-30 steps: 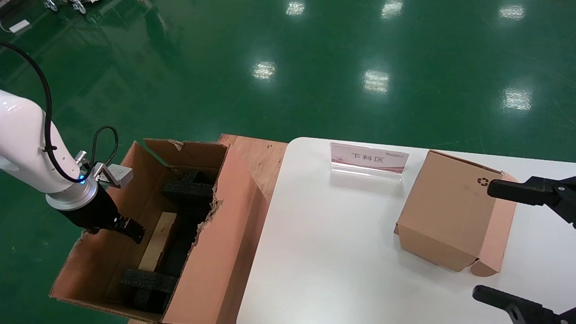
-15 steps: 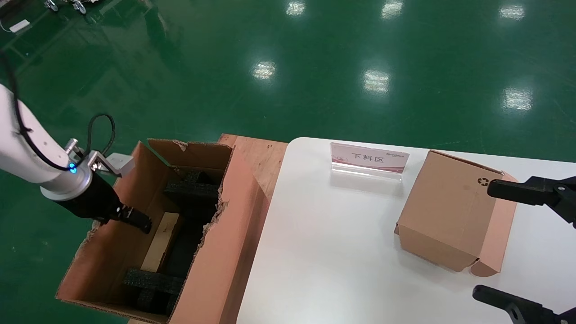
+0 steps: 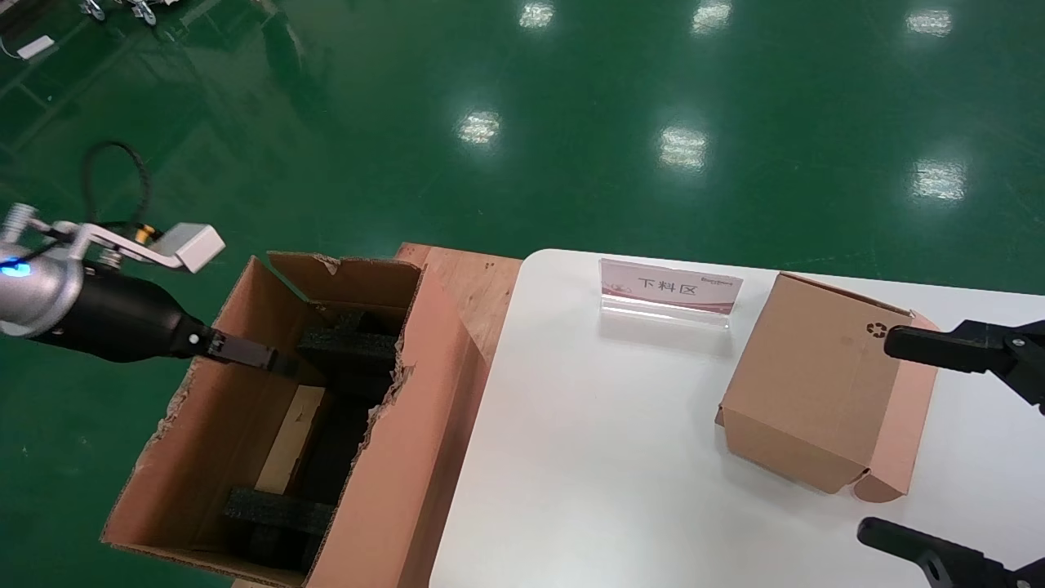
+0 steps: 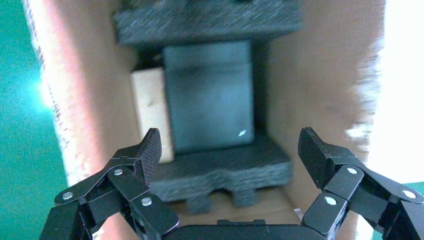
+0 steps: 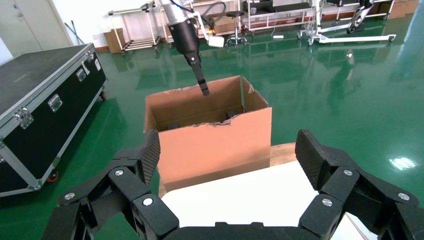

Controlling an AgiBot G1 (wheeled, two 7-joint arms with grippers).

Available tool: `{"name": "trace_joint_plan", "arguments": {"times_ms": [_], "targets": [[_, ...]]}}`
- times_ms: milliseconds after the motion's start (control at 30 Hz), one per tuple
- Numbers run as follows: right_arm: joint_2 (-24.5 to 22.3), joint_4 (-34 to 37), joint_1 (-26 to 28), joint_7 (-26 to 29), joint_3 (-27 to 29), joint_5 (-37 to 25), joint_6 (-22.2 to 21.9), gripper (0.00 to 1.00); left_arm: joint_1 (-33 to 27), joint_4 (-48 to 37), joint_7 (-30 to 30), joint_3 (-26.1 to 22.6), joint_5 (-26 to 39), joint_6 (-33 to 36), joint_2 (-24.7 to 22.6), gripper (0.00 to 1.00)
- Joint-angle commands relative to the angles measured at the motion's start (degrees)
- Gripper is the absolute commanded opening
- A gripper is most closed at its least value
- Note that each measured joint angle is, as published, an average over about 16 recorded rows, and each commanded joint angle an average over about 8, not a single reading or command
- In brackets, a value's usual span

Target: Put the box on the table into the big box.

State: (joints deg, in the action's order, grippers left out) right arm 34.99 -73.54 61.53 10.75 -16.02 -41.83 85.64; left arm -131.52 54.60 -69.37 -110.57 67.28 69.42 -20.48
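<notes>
The big box (image 3: 408,457) stands left of the white table (image 3: 588,457), with torn top edges and black foam blocks (image 3: 351,347) inside. My left gripper (image 3: 261,357) is open and empty over the big box's far left part. In the left wrist view it (image 4: 232,150) looks down at foam (image 4: 220,170) and a pale slab (image 4: 150,110). The right wrist view shows the big box (image 5: 215,145) too. My right gripper (image 3: 878,437) is open and empty at the table's right edge. No small plain unmarked box shows.
A cardboard box with a black recycling symbol (image 3: 808,384) sits on the table by my right gripper. A pink sign stand (image 3: 669,290) stands at the table's far edge. A wooden pallet (image 3: 465,286) lies under the big box. A black flight case (image 5: 40,100) stands left of it in the right wrist view.
My left gripper has risen and is still over the big box, empty. The big box shifted slightly early on. The right arm has not moved.
</notes>
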Motion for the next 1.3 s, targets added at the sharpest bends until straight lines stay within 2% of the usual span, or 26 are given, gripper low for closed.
{"name": "trace_joint_plan", "arguments": {"times_ms": [33,233,433,767,1300], "targets": [[0.0,0.0,0.0,0.0,0.0,0.0,0.0,1.00,-0.8,0.3,3.2,2.0,-2.1,1.0,2.3,1.00],[0.0,0.0,0.0,0.0,0.0,0.0,0.0,1.00,-1.3,0.3,9.7,5.3,-8.1,2.9,7.0,1.00],[0.0,0.0,0.0,0.0,0.0,0.0,0.0,1.00,-1.1,0.3,12.0,6.6,-10.3,3.6,8.5,1.00],[0.0,0.0,0.0,0.0,0.0,0.0,0.0,1.00,2.0,1.2,13.4,10.2,-10.3,4.0,7.1,1.00],[0.0,0.0,0.0,0.0,0.0,0.0,0.0,1.00,10.8,3.5,18.9,21.0,-12.0,5.5,4.2,1.00]]}}
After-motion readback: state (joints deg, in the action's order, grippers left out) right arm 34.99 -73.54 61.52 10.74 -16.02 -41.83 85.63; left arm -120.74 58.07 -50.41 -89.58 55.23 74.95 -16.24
